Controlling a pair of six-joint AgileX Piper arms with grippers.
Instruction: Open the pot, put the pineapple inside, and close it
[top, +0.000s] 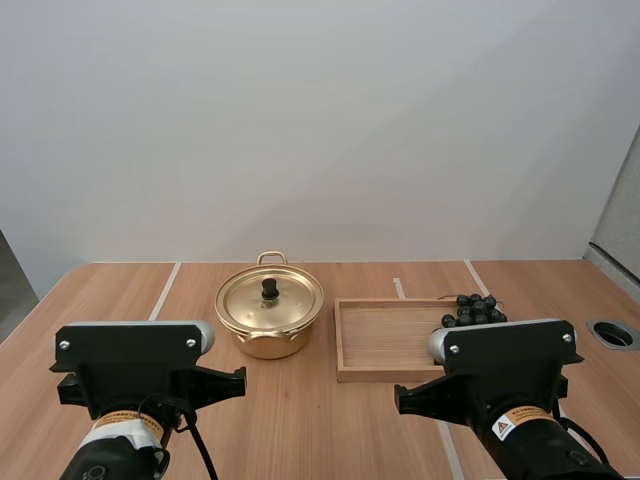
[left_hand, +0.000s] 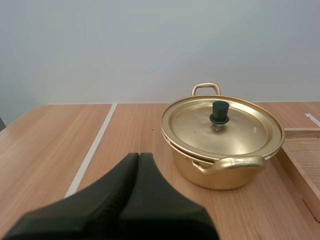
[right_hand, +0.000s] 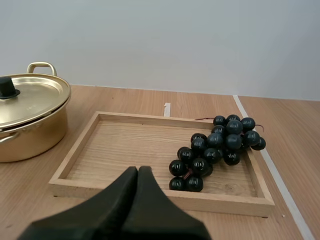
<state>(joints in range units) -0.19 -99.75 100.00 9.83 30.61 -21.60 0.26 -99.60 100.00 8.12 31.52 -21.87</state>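
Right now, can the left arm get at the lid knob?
Probably yes. Only table separates the left gripper from the pot, and nothing covers the lid knob. Its fingers are shut, so they would need to open first.

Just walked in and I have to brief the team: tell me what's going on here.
Nothing is handled yet. The left gripper and right gripper are both shut on nothing, back from the things on the table. The gold pot stands with its lid on, ahead of the left gripper. Beside it, a wooden tray holds a bunch of dark grapes at its right end, ahead of the right gripper.
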